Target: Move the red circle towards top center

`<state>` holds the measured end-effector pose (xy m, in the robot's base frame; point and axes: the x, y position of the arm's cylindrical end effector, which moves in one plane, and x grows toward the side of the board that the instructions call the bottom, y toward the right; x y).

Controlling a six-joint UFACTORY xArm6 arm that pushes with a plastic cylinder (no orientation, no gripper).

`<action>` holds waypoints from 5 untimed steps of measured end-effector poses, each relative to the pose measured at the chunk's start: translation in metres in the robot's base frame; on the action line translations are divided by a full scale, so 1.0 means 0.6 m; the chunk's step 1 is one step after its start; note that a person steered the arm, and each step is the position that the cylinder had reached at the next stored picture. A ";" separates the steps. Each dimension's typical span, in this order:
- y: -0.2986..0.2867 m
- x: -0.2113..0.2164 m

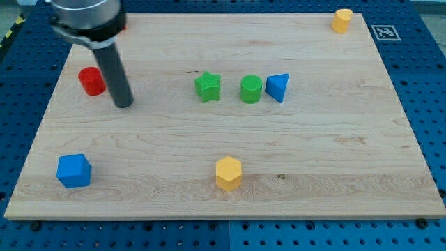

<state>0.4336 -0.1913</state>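
Note:
The red circle lies on the wooden board at the view's left, near the upper left. My tip is just to the right of it and slightly lower, a small gap apart, not touching. The rod rises up and to the left to the arm's body at the view's top left corner.
A green star, a green circle and a blue triangle stand in a row at the board's middle. A blue cube is at bottom left, a yellow hexagon at bottom centre, a yellow block at top right.

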 end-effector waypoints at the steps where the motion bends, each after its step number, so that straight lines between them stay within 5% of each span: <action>1: -0.078 0.000; 5: -0.082 -0.050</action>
<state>0.4036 -0.2403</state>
